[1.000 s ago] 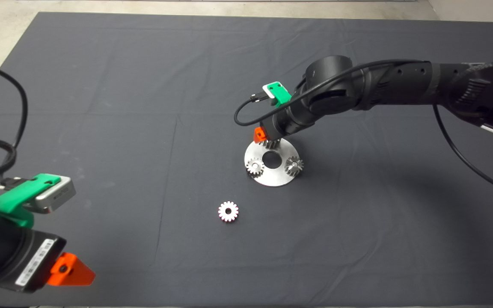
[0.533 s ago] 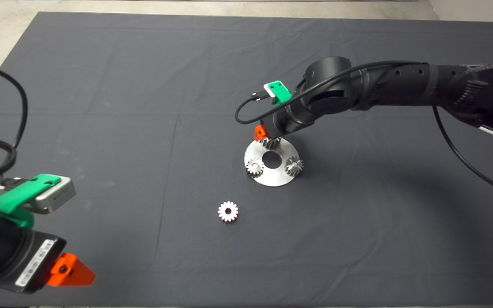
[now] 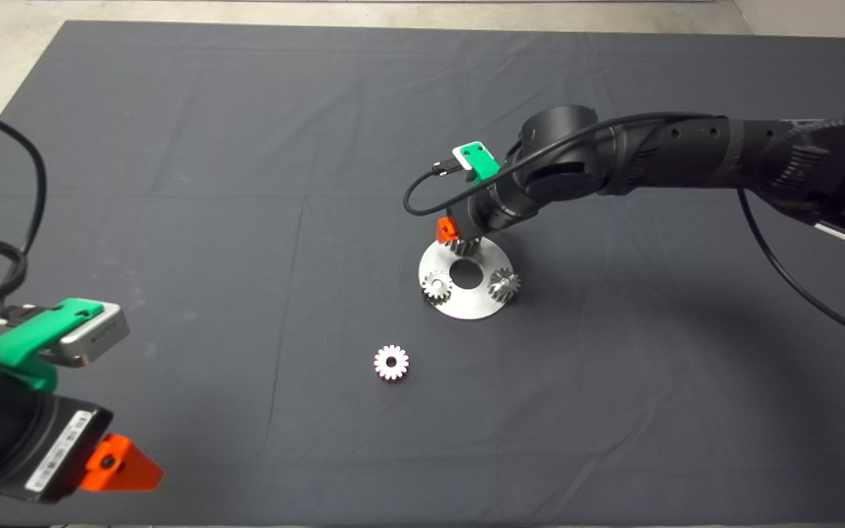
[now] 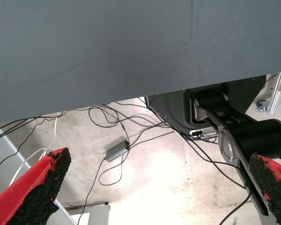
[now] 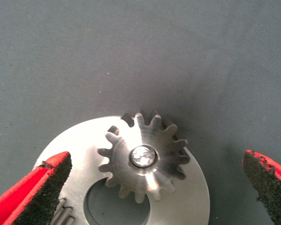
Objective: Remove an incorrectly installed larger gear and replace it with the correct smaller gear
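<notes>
- Head view: the right gripper (image 3: 454, 236) hangs low over the far rim of the steel disc (image 3: 477, 306), which lies a little right of the mat's middle. Since a second ago the right arm (image 3: 635, 158) has barely shifted, its elbow easing down slightly, while the gripper keeps to the same spot. That suggests fine alignment before the grasp, not travel.
- Three gears sit on the disc. The one under the gripper is the larger gear (image 3: 461, 246); the other two (image 3: 437, 285) (image 3: 503, 284) stand on the disc's near side, left and right of its centre hole.
- The smaller gear (image 3: 391, 362) lies flat and alone on the mat (image 3: 210, 183), towards the near edge, well apart from the disc and unmoved. The swap has not yet begun.
- The left gripper (image 3: 111, 463) waits at the near left corner.
- Left wrist view: the left fingers (image 4: 42, 190) are spread wide with nothing between them; beyond the mat's edge show bare floor and loose cables (image 4: 117, 136).
- Right wrist view: the larger gear (image 5: 143, 157) sits on its pin on the disc (image 5: 192, 201), centred between the right fingers (image 5: 40, 192). These are splayed wide and clear of the teeth on both sides, so the gear is not yet gripped. My judgement: the next move is a short descent and a squeeze across the teeth.
</notes>
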You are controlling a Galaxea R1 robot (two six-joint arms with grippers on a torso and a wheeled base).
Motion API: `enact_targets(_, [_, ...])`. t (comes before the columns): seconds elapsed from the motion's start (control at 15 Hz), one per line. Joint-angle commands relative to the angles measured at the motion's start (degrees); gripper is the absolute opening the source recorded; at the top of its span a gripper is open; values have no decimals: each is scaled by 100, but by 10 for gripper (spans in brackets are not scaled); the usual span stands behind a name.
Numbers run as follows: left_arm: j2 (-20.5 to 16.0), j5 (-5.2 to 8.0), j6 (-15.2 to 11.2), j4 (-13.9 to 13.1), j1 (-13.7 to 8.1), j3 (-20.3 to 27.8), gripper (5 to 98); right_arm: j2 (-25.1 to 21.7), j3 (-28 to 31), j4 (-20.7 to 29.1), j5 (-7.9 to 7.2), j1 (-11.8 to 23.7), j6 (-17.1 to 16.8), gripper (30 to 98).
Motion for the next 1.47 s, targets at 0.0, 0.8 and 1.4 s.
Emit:
enact_targets(0.0, [-23, 66, 7, -97, -80, 71, 977, 31, -7, -180, 5, 78, -22, 963])
enact_targets(0.8, [-32, 66, 7, -97, -80, 72, 977, 137, -200, -188, 23, -11, -22, 821])
enact_targets(1.4, [-32, 66, 7, -97, -80, 72, 977, 155, -200, -183, 23, -28, -14, 699])
